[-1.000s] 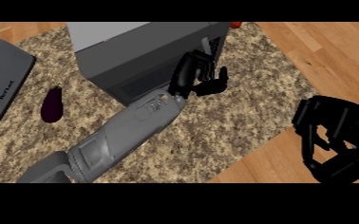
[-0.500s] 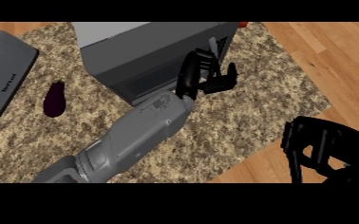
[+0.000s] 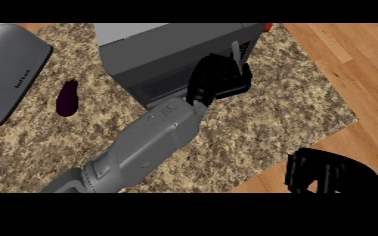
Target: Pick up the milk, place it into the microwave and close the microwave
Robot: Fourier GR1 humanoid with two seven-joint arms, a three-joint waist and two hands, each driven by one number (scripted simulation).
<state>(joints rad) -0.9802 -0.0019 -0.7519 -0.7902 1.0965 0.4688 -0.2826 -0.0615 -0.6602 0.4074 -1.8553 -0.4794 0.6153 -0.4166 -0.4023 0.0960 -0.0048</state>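
1. Since no milk shows, probably inside the microwave (image 3: 177,45) at the tabletop's (image 3: 280,110) far edge, closing remains.
2. Left robot hand (image 3: 218,80) meets the door (image 3: 151,77); clenched or released, unclear.
3. Push squarely beside the handle (image 3: 236,55); right robot hand (image 3: 325,172) rests released.

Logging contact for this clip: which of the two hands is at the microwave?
The left hand, at the front of the microwave; the right hand sits at the view's lower right, well away from it.

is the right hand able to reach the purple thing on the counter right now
Probably not easily: the right hand sits at the lower right, and the left forearm lies diagonally across the counter between it and the purple thing.
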